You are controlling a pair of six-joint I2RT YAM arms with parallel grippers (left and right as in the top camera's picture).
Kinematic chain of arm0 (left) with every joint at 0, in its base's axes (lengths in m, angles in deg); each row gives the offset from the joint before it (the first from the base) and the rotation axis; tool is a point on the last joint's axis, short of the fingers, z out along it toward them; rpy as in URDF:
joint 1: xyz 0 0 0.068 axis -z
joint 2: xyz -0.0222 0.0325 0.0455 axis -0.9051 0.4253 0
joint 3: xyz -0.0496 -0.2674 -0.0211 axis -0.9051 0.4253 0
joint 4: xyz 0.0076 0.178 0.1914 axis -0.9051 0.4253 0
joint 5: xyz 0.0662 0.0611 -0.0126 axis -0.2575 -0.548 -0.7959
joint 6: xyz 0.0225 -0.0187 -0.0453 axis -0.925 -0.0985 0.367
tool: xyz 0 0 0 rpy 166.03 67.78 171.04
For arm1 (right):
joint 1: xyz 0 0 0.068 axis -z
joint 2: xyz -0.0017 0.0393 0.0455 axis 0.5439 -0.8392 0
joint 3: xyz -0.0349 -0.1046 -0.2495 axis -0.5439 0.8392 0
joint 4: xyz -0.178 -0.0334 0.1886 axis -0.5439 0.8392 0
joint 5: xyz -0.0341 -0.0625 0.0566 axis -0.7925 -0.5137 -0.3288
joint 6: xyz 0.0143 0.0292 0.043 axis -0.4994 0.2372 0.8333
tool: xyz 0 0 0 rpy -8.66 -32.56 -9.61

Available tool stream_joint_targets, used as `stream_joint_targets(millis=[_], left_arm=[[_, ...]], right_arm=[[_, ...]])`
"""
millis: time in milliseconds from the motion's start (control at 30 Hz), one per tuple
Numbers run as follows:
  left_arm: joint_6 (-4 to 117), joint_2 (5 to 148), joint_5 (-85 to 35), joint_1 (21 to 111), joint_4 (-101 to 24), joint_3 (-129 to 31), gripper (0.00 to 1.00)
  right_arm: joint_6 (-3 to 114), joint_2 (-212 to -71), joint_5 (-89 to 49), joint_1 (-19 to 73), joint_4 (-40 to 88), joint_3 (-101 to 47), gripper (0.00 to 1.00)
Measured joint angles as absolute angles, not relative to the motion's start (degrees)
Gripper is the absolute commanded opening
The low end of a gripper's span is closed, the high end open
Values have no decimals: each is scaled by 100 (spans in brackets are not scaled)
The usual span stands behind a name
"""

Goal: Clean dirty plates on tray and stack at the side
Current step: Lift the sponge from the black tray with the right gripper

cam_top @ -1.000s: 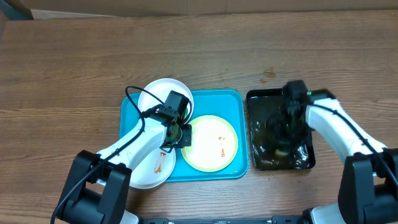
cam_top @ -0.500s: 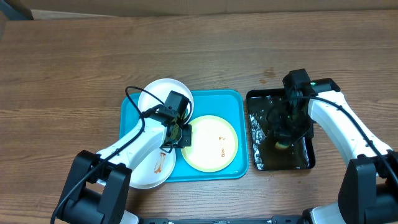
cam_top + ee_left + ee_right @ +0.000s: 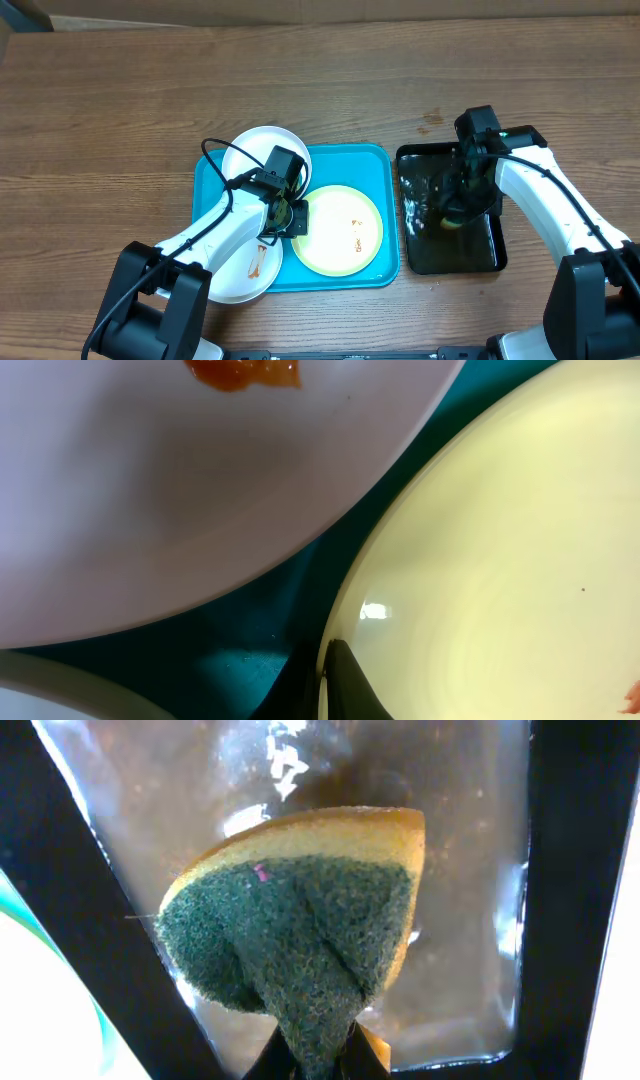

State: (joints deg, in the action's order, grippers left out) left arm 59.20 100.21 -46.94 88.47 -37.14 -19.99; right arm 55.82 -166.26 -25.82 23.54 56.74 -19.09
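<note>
- The left claw (image 3: 287, 216) is sitting clenched at the 9 o'clock edge of the pale yellow-green round plate (image 3: 340, 245), apparently nipping its rim
- That plate is lying inside the large turquoise-blue rectangular plastic tray (image 3: 378, 158), toward its 4 o'clock corner
- The upper plain white round plate (image 3: 255, 155) is overhanging the tray's 11 o'clock corner, and the lower plain white round plate (image 3: 238, 283), brown-smeared, is overhanging at 7 o'clock
- The right claw (image 3: 310, 1055) is grasping a folded green-and-yellow sponge (image 3: 300, 910) above the smaller glossy black rectangular tray (image 3: 450, 260), which is looking wet, on the wooden desk (image 3: 120, 100)
- From the right claw the yellow-green plate is lying at 9 o'clock, across both tray rims
- Its brown smears (image 3: 355, 235) are running 12 to 6 on its 3 o'clock half, the side facing the sponge
- The left arm is nearer and looks placed for steadying, while the right would be carrying the sponge across
</note>
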Motion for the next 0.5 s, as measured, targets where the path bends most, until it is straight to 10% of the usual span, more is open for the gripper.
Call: stream_joint_targets(millis=[500], left_arm=[[6009,10021,-4690,8847,-3756,-1999,4]], right_arm=[[5458,-16626,-1692,2354,5875,-1909,4]])
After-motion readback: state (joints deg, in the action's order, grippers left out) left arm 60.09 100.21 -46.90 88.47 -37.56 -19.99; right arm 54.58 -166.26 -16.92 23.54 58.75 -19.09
